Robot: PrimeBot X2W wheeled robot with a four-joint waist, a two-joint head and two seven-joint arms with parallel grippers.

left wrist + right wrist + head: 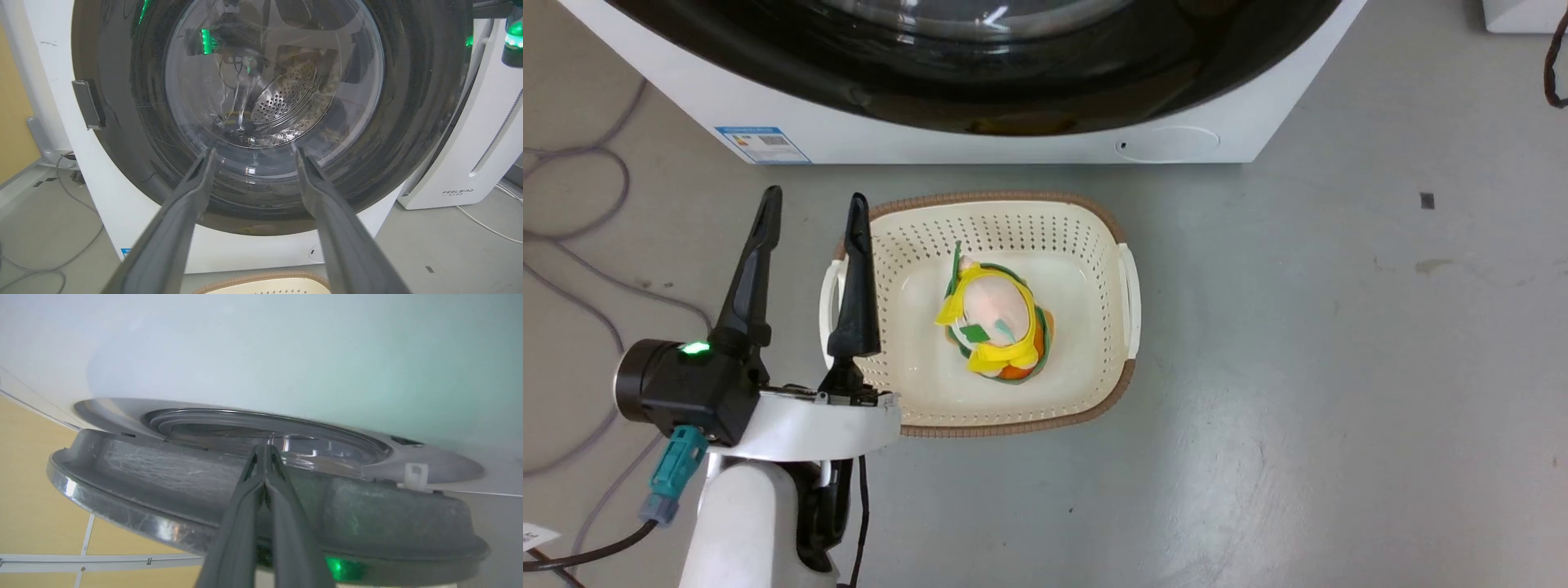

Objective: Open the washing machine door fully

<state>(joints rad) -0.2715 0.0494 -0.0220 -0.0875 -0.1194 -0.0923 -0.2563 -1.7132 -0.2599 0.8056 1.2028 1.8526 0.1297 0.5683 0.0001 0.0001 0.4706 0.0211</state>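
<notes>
Right wrist view shows closed right hand [265, 446] behind the door [163, 475]; left hand [814, 196] spread.

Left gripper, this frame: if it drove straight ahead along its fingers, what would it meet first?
Most likely the washing machine door: the open left gripper points at the lower part of its glass bowl, with nothing seen between. How far off cannot be told.

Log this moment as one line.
washing machine door ajar | right gripper shut, tips by door's inner side | left gripper open, holding nothing | basket on floor before washing machine
</notes>
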